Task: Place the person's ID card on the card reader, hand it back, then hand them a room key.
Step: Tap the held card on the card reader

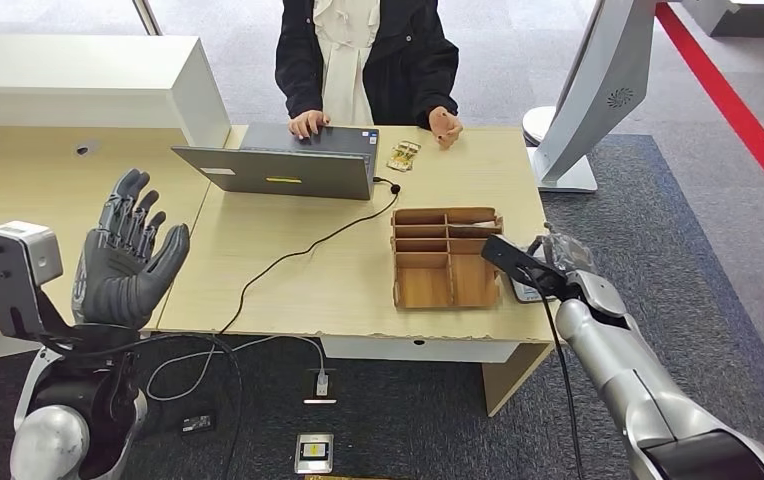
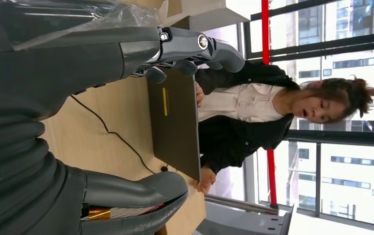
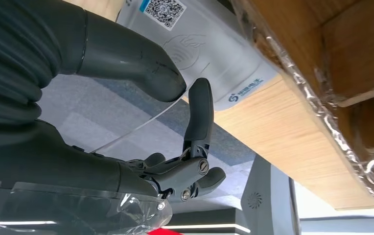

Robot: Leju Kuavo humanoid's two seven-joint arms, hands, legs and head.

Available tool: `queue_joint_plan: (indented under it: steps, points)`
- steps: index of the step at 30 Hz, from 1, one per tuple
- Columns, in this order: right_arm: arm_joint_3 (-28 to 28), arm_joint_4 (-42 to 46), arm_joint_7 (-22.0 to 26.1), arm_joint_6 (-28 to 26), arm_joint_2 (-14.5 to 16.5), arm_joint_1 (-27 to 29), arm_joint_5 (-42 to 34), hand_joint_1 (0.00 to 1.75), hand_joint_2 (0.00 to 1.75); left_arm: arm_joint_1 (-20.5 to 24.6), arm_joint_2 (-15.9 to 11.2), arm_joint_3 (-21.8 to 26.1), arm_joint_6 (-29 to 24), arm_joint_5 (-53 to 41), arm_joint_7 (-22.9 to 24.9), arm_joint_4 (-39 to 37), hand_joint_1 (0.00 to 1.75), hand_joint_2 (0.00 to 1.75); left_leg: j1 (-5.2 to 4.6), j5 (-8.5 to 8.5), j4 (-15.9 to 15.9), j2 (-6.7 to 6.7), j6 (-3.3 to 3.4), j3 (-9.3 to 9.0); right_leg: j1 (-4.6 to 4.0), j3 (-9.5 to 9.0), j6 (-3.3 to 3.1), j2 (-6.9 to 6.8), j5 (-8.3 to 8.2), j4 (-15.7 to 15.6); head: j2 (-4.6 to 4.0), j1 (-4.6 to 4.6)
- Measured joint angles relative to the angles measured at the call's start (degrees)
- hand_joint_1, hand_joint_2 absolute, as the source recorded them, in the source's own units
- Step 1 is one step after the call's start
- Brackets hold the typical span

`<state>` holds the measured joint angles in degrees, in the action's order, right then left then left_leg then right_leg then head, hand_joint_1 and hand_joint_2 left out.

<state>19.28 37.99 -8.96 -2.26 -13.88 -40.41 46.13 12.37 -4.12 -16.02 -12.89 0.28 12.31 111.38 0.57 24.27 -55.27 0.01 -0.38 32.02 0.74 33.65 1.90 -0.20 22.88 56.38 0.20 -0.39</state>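
Fingers: left hand spread, holding nothing | right hand closed beside one card reader | one laptop

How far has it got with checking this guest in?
It looks early on; nothing looks finished. The right hand is at the white card reader beside the wooden organizer, so the scanning step seems underway, though I cannot tell whether it holds a card. The left hand is raised, open and empty. Handing the ID back to the person and giving a room key remain.
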Motion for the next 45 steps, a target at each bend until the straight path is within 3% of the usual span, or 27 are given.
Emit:
queue_joint_plan:
  steps: [13,45]
  points:
    - [-1.60,-2.64,-0.05,-0.10,-1.44,0.18,0.25,1.75,1.75,-0.12,-0.16,-0.02,-1.54,-1.34,1.03,0.04,0.00,1.75,-0.01,0.00,0.00,0.01,0.01,0.01,0.01,0.01,0.00,0.00,0.00,0.00,0.00,0.00]
    - [-2.38,-4.40,1.39,-0.39,-0.04,-1.20,1.27,1.75,1.75,-0.23,-0.71,0.06,-2.26,-2.05,2.29,1.49,0.00,1.75,-0.01,0.00,0.01,0.00,0.01,0.02,0.01,-0.02,0.01,0.00,0.00,0.00,0.00,0.00]
